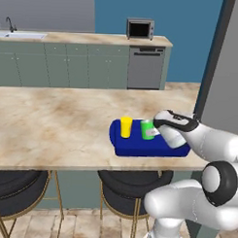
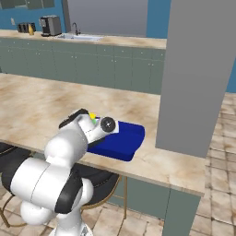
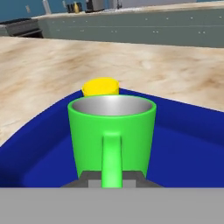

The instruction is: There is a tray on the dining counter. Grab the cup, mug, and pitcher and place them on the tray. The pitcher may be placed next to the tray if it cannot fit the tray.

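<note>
The green mug is upright inside the deep-blue tray, its handle facing the hand camera. My gripper is shut on that handle, with a dark fingertip on each side. Whether the mug's base touches the tray floor is hidden. Just behind it in the tray stands the yellow cup. From the left base view, the cup and mug stand side by side in the tray near the front edge of the dining counter, and my gripper reaches in from the right. A small amber pitcher stands far off on the back counter.
A wide grey pillar rises right of the tray. Black stools sit under the counter's overhang. The back counter carries a toaster oven, a sink and a coffee machine.
</note>
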